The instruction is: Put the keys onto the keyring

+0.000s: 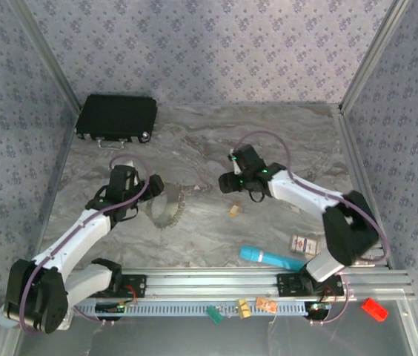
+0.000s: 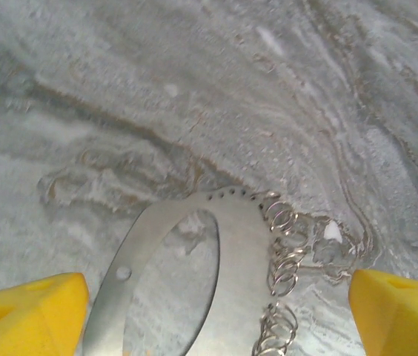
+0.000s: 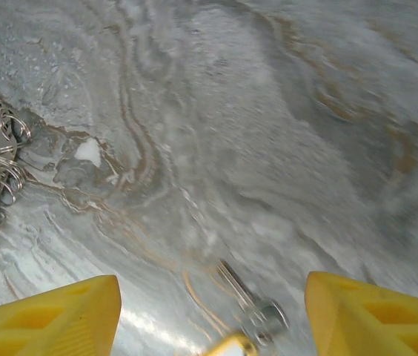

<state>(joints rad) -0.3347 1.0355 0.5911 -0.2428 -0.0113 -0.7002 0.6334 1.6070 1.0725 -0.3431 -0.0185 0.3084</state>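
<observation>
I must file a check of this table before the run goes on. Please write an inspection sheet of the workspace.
Surface: grey marbled table, no spill seen.
Job's things: keyring lies mid-table; one key lies loose to its right, not on it.
Clutter: black case at the far left; turquoise cylinder and small card near the rail; green piece, orange pieces, red piece on its near side.
Grippers: left gripper open over the keyring; right gripper open over the key, holding nothing.
Cables: purple cables loop along both arms, clear of the things.
Surroundings: patterned walls, metal frame posts.
</observation>
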